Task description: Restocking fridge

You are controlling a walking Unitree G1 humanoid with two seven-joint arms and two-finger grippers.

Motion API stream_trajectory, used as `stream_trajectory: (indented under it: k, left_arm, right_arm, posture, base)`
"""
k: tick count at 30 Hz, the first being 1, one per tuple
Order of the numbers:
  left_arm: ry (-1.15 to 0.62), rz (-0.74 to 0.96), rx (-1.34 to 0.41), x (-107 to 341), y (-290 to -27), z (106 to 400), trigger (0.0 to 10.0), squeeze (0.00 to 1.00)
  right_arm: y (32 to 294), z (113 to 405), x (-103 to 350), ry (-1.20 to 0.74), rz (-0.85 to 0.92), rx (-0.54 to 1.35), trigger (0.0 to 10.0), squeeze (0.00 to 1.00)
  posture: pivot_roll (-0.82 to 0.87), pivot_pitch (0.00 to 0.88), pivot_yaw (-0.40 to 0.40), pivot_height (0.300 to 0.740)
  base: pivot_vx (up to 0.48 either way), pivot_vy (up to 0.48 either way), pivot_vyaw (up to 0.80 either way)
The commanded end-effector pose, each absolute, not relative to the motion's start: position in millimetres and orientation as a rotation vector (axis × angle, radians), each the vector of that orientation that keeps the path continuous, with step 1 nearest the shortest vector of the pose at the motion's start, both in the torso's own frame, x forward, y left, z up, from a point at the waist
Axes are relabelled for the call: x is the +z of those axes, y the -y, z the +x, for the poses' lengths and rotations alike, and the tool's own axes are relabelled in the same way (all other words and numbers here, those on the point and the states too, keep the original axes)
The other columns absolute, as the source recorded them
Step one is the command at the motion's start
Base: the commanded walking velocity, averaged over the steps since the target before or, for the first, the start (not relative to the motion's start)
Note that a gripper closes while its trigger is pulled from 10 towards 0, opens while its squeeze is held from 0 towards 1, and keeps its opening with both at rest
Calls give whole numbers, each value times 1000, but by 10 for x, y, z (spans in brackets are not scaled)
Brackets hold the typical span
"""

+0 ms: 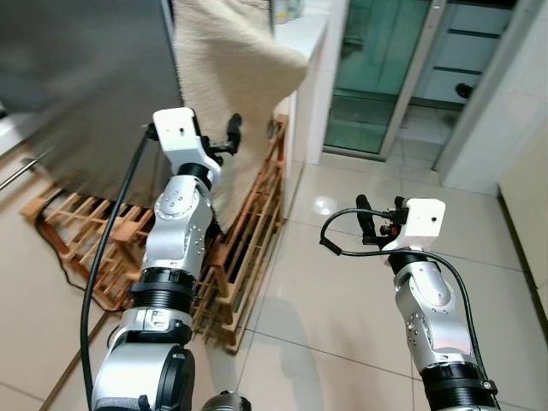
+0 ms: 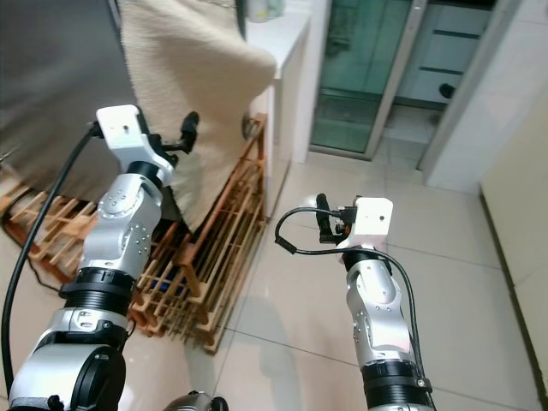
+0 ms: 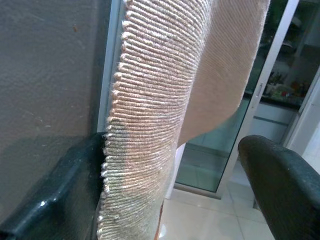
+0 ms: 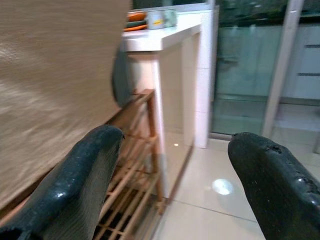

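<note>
The grey fridge (image 1: pixel 77 86) stands at the left, and its picture is blurred. A beige knitted towel (image 1: pixel 231 60) hangs down its right edge. My left gripper (image 1: pixel 224 141) is raised at that edge and is open. In the left wrist view the towel (image 3: pixel 150 110) hangs between the two black fingers (image 3: pixel 280 185), against the grey fridge side (image 3: pixel 50 75). My right gripper (image 1: pixel 381 218) is open over the tile floor, apart from the fridge, with nothing between its fingers (image 4: pixel 75 185).
A low wooden slatted rack (image 1: pixel 248 248) lies on the floor under the towel and fridge. A white counter (image 1: pixel 300 34) with small items (image 4: pixel 155 19) stands behind it. A glass sliding door (image 1: pixel 377 68) is at the back. Glossy tile floor (image 1: pixel 334 291) spreads to the right.
</note>
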State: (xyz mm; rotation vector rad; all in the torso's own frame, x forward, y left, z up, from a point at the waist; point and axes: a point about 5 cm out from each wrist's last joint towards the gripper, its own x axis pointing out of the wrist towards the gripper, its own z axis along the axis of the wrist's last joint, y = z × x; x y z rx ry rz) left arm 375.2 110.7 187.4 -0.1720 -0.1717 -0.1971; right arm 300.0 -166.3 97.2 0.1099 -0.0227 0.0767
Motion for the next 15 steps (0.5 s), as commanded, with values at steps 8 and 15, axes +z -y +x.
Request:
stream_trajectory:
  k: [8, 15]
  left_arm:
    - [184, -221, -609, 2101, 5, 3711, 10000, 0]
    - [274, -279, -1120, 2329, 761, 3141, 10000, 0]
  right_arm:
    - [1638, 2992, 970, 26, 103, 81, 10000, 0]
    - [1763, 2820, 834, -17, 89, 44, 10000, 0]
  posture:
    - [-100, 0, 57, 740]
    - [-151, 0, 68, 740]
  base:
    - [0, 0, 0]
    - [0, 0, 0]
